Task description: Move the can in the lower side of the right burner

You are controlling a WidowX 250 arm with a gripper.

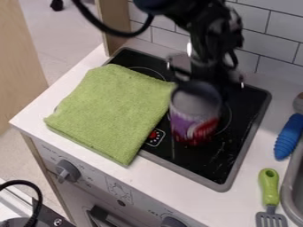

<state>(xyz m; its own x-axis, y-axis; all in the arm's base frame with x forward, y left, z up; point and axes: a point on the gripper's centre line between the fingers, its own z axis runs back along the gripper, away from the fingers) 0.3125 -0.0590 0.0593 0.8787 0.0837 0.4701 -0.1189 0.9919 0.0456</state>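
Purple-and-red can [194,119] at right burner [230,114]: position looked close, release unconfirmed

Status: can was upright over the right burner, with its bottom end toward the ring's front edge, the side nearer the oven knobs. Read that as the lower side the task meant, so the sideways part of the move looked mostly or fully done.

Tool: gripper [204,81] hung right above and behind the can's top, overlapping its rim from the camera. Could not tell how far open it was, or whether it had hold of the can. Could not confirm that the can's base was down on the black stovetop [228,150] either; it might have been resting or slightly raised.

Left to do, my call: if the can was up, lower it straight onto the front part of the ring, let go, then lift the arm clear. If it was already down, only release and retreat remained, maybe with a small nudge forward.

Risks: tipping the can if the gripper snagged its rim on the way up, or overshooting toward the front trim. Green cloth [112,106] covered much of the left side and its edge lay near the can, so any drift left could have caught it.
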